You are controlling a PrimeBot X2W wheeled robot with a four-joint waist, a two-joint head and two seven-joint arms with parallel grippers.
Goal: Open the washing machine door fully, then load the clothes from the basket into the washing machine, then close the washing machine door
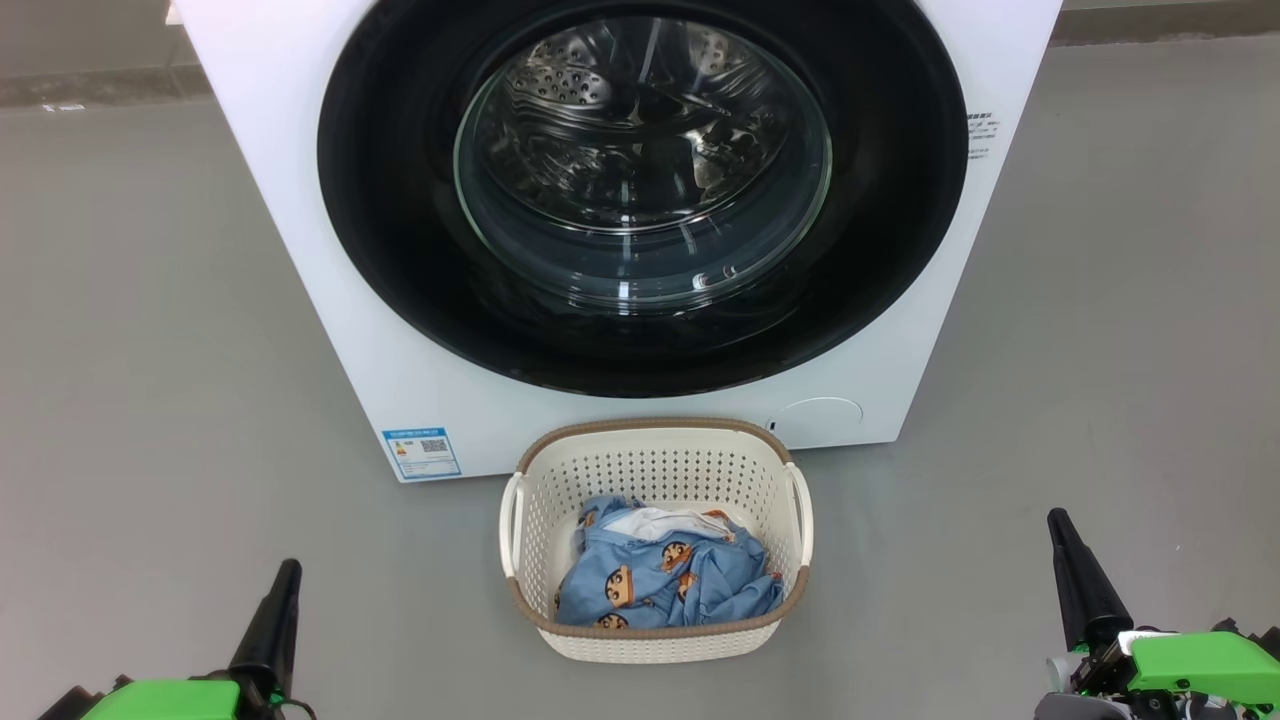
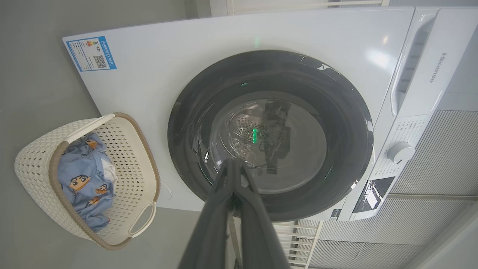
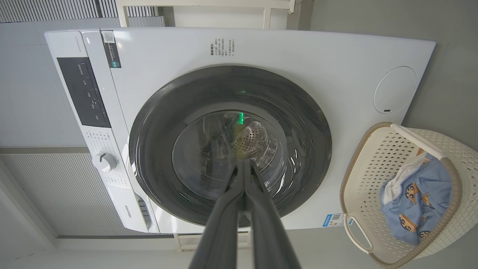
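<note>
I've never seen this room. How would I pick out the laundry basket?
Find the big white washing machine with its round black-rimmed door. On the grey floor in front of it, below the door, sits the basket. It is cream perforated plastic with a brown rim and two side handles, holding blue cartoon-printed clothes.

Blue clothes [image 1: 665, 585] in basket [image 1: 655, 465]; washer door [image 1: 640, 190] shut.

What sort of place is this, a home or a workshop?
Probably a laundry corner, perhaps a test space: a big white front-loading washing machine with a shut black-rimmed round glass door stands on bare grey floor, and a cream perforated plastic basket of light blue cartoon-print clothes sits before it.
</note>
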